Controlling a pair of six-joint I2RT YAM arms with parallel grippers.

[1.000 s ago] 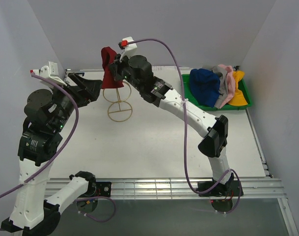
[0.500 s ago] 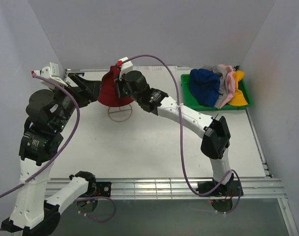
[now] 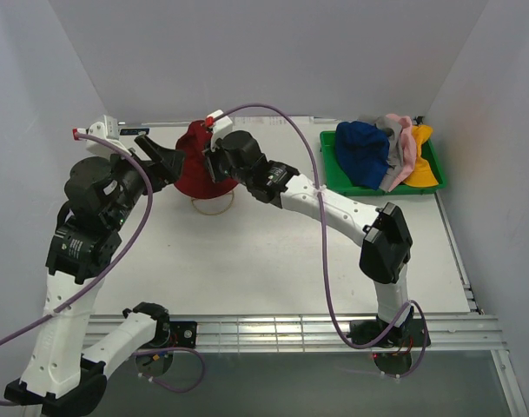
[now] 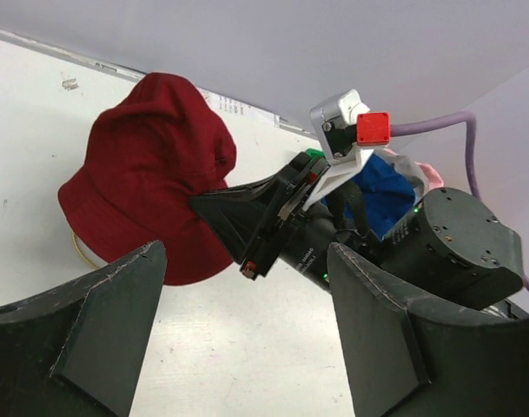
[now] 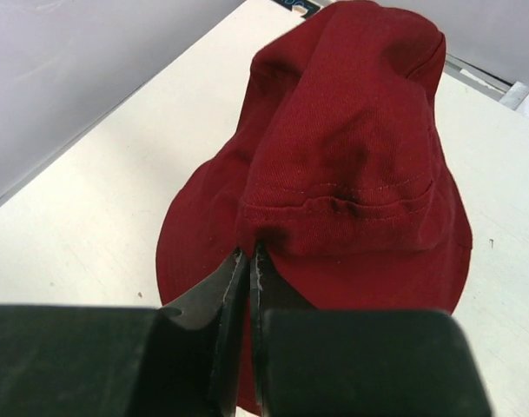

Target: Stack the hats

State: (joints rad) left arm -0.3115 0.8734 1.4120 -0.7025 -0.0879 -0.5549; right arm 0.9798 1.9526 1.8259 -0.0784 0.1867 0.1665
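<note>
- right gripper (image 5: 248, 254) is clamped tight on a fold of the dark red hat (image 5: 351, 156)
- left gripper (image 3: 170, 161) hangs spread wide just beside it, gripping nothing

The dark red hat (image 3: 197, 167) no longer hangs bunched above the wire stand (image 3: 214, 205). It now sits lower, spread over the stand, with only the base ring (image 3: 203, 207) exposed. The right gripper (image 5: 249, 263), pinching the hat's fabric, has descended with it. The left gripper (image 3: 168, 158) remains just beside the hat.
</note>
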